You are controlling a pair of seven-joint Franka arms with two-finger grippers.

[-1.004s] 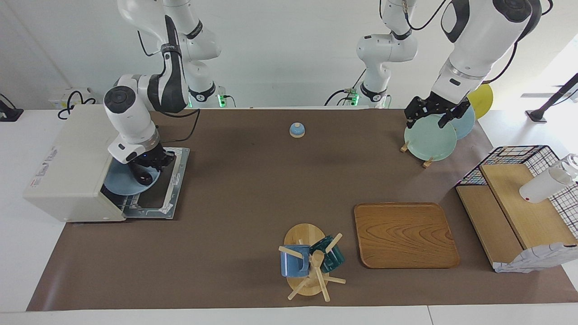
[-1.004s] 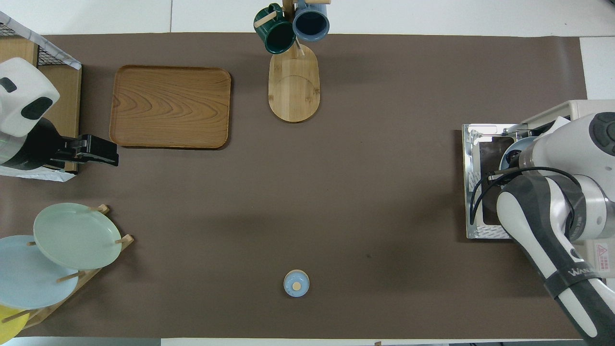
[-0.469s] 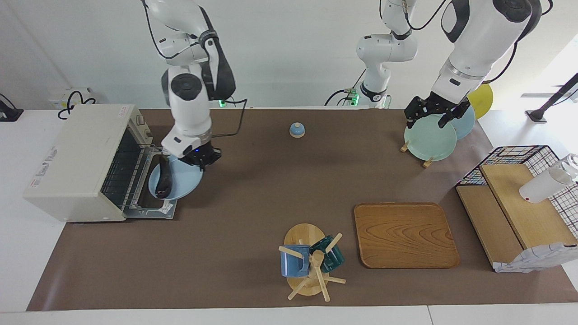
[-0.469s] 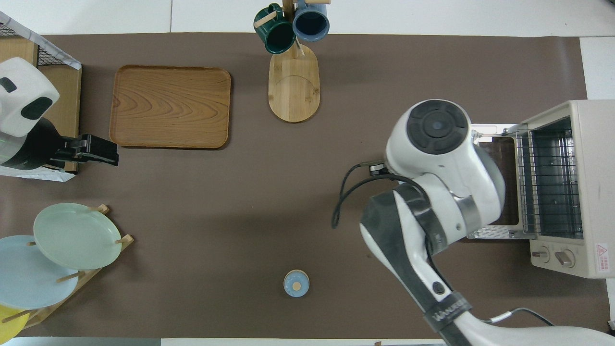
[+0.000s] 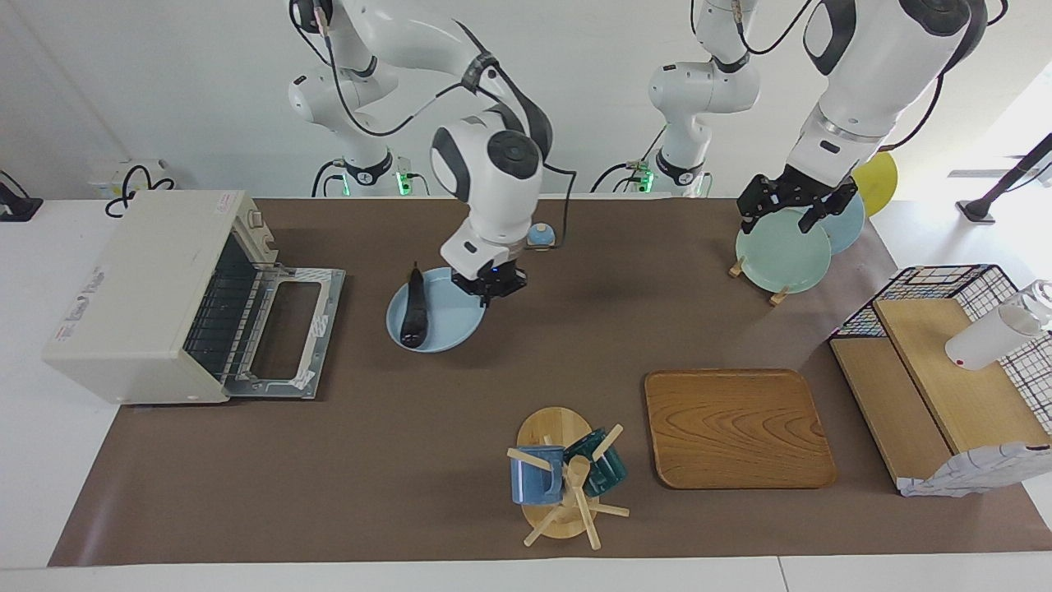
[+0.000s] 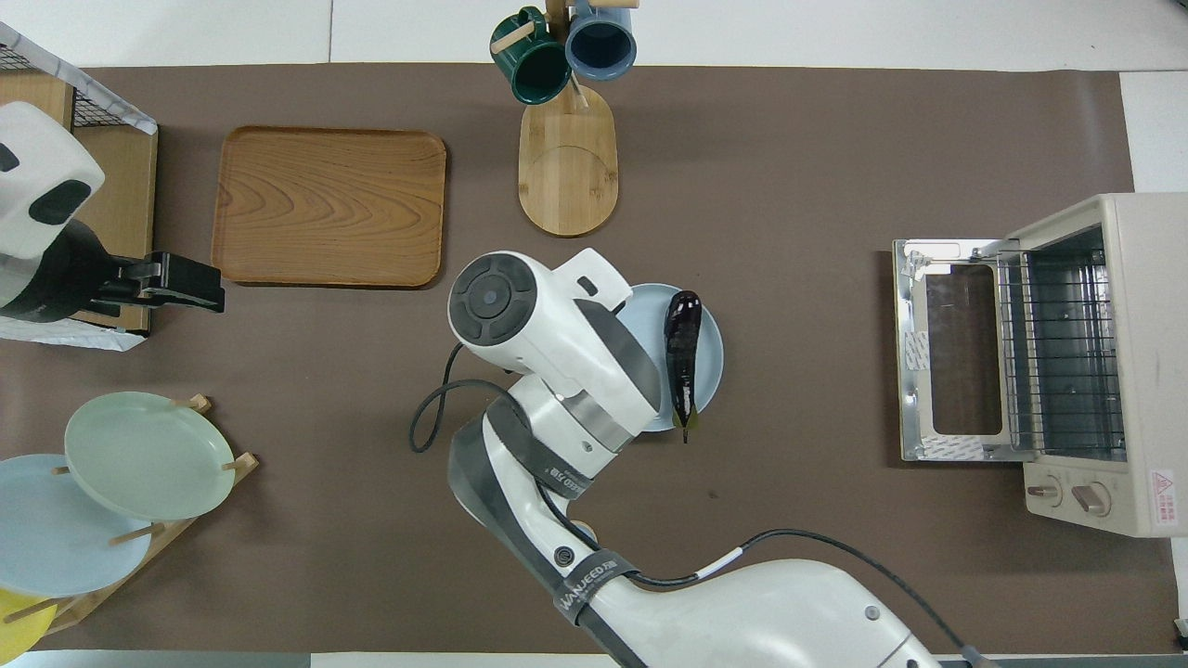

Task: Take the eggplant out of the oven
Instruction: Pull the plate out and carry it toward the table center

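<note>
The eggplant (image 5: 413,306) (image 6: 682,357), dark and slender, lies on a light blue plate (image 5: 444,329) (image 6: 710,339) near the middle of the table, well clear of the oven (image 5: 140,288) (image 6: 1128,353). My right gripper (image 5: 491,289) is shut on the plate's rim, on the side toward the left arm's end. I cannot tell whether the plate rests on the mat or hangs just above it. In the overhead view the right wrist hides the gripper. The oven's door (image 5: 288,333) (image 6: 947,362) lies open and its rack is bare. My left gripper (image 5: 785,215) (image 6: 200,288) waits open high over the mat, between the plate rack and the tray.
A small blue bell (image 5: 540,236) (image 6: 573,547) sits close to the right wrist. A mug tree (image 5: 567,477) (image 6: 566,56) and a wooden tray (image 5: 735,427) (image 6: 329,206) lie farther from the robots. A plate rack (image 5: 781,251) (image 6: 148,455) and a wire basket (image 5: 945,288) stand at the left arm's end.
The right arm has drawn the plate with the eggplant out of the oven and carried it toward the table's middle. The left arm has not moved.
</note>
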